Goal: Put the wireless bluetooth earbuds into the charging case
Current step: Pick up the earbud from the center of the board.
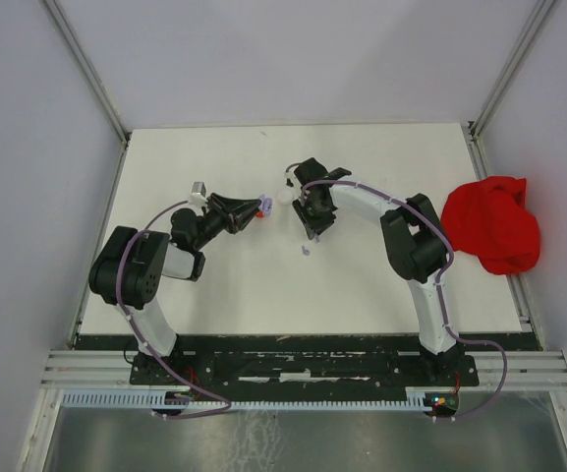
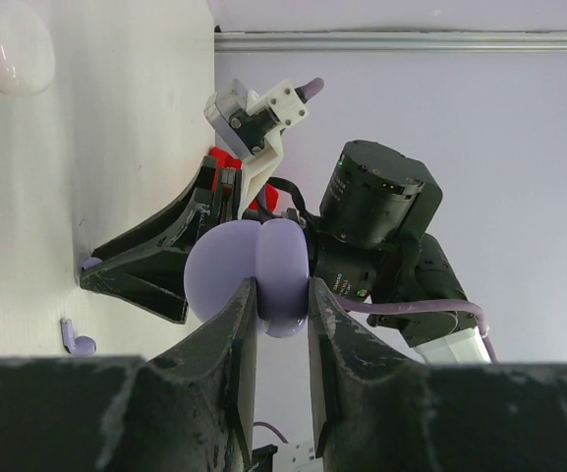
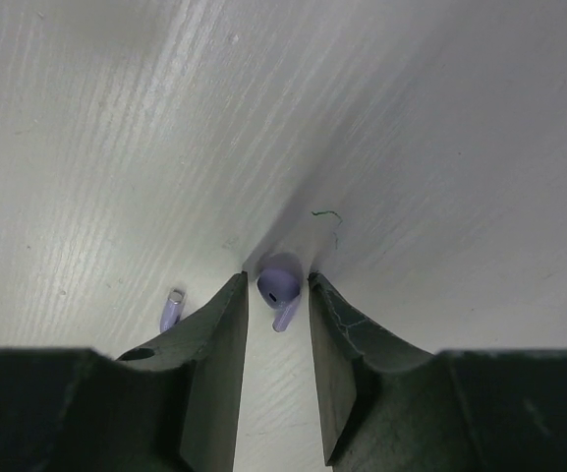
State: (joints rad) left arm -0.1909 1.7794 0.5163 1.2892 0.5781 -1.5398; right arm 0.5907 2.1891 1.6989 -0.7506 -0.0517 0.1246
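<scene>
My left gripper is shut on a purple charging case and holds it above the table, lid apart, facing the right arm. In the top view the left gripper is just left of centre. My right gripper points down at the table, its fingers either side of a purple earbud with a narrow gap on each side. A second purple earbud lies just outside its left finger, seen from above as a small purple earbud. From the left wrist, the right gripper touches the table beside that loose earbud.
A white egg-shaped case rests on the table between the two grippers, also seen as a white case at the top left of the left wrist view. A crumpled red cloth lies at the table's right edge. White walls enclose the table.
</scene>
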